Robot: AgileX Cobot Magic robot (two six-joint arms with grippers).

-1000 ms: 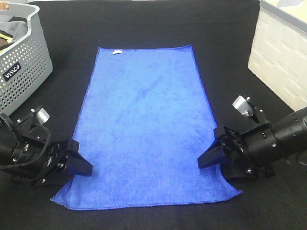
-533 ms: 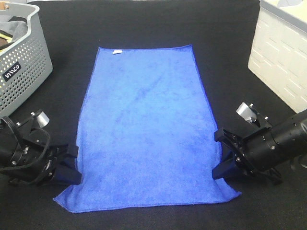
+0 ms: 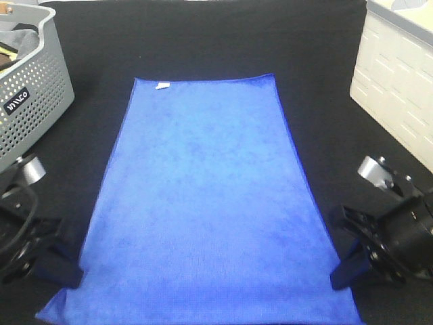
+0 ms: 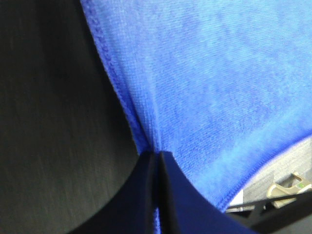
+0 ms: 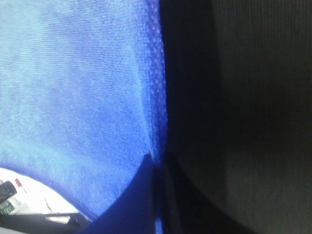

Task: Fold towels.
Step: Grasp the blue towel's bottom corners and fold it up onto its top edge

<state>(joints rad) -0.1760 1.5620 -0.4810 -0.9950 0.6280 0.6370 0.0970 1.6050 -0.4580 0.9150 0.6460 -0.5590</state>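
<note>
A royal-blue towel (image 3: 203,203) lies spread lengthwise over the black table, its small white tag (image 3: 162,86) at the far left corner. The near end is raised off the table and pulled toward the camera. My left gripper (image 3: 67,274) is shut on the towel's near left edge. In the left wrist view its jaws pinch the blue hem (image 4: 157,155). On the other side, my right gripper (image 3: 340,274) is shut on the near right edge. The right wrist view shows the cloth (image 5: 87,97) caught between the closed jaws (image 5: 157,161).
A grey perforated basket (image 3: 30,88) with some cloth inside stands at the far left. A white panelled box (image 3: 399,81) stands at the far right. Black tabletop (image 3: 203,34) surrounds the towel.
Both grippers closed on the towel's near side edges, then drew back toward the camera and lifted. The towel's near end widened in view and its far edge slid slightly nearer.
</note>
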